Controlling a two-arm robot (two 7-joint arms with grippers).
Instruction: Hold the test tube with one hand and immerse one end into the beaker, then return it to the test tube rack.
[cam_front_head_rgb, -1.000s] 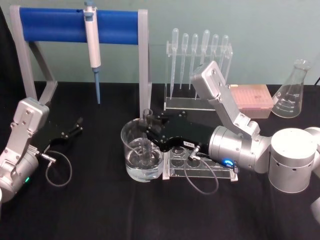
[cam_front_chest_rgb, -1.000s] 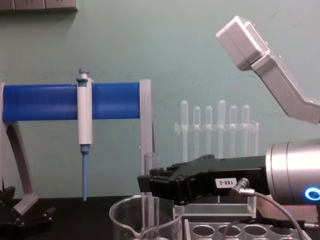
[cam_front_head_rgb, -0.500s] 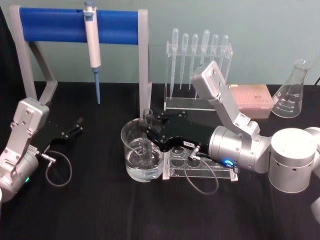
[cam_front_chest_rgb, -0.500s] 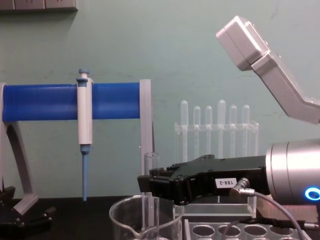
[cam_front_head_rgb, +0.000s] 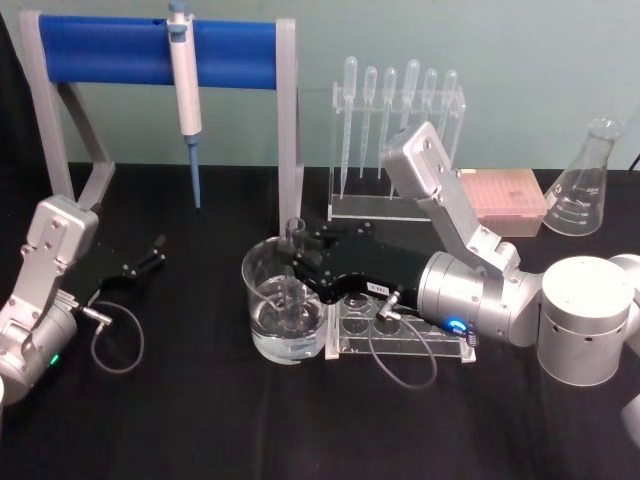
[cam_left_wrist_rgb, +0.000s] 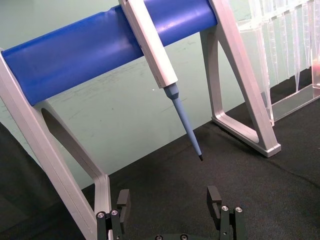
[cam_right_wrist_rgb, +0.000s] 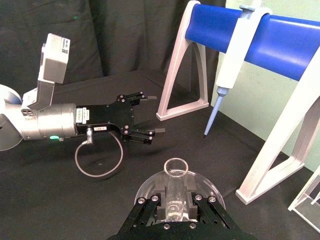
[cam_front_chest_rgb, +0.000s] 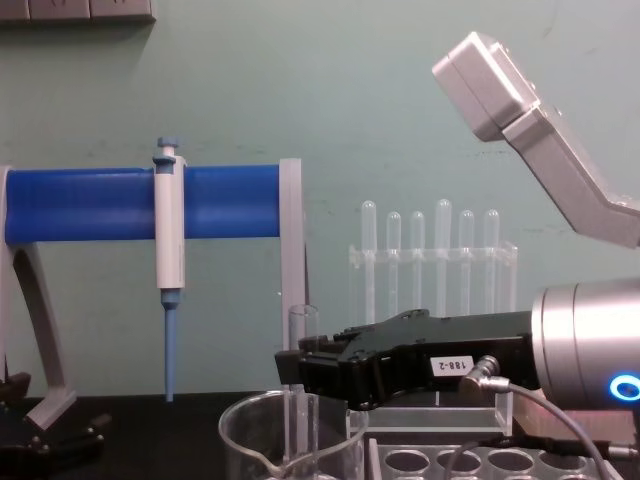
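1. Black cloth covers the table (cam_front_head_rgb: 220, 420). At its near left edge the left arm rests low, and a grey cable loops beside it.
2. The left gripper (cam_front_head_rgb: 155, 252) lies close to the cloth, well apart from the glassware. Its fingers (cam_left_wrist_rgb: 122, 200) are spread wide with nothing between them. The right wrist view shows it across the table with the same wide gap (cam_right_wrist_rgb: 152, 115).
3. Near the middle stands the beaker (cam_front_head_rgb: 258, 320), a wide clear glass with clear liquid in its lower part. Its spout shows in the chest view (cam_front_chest_rgb: 250, 440).
4. The test tube (cam_front_head_rgb: 295, 238) stands upright inside the beaker, its lower end down at the liquid and its open rim above the beaker's rim (cam_front_chest_rgb: 302, 330).
5. The right gripper (cam_front_head_rgb: 293, 268) reaches in from the right over the beaker. Its black fingers are closed on the tube's middle, one on each side (cam_right_wrist_rgb: 176, 202).
6. Just beside the beaker, on its right and under the right gripper's body, lies the clear test tube rack (cam_front_head_rgb: 440, 345) with round holes.
7. Farther back on the left, a blue bar (cam_front_head_rgb: 110, 50) on grey legs carries a white pipette (cam_front_head_rgb: 185, 90) with a blue tip pointing down.
8. At the back, a clear stand holds a row of plastic droppers (cam_front_head_rgb: 395, 100). To its right are a pink box (cam_front_head_rgb: 505, 200) and then a glass flask (cam_front_head_rgb: 585, 195).
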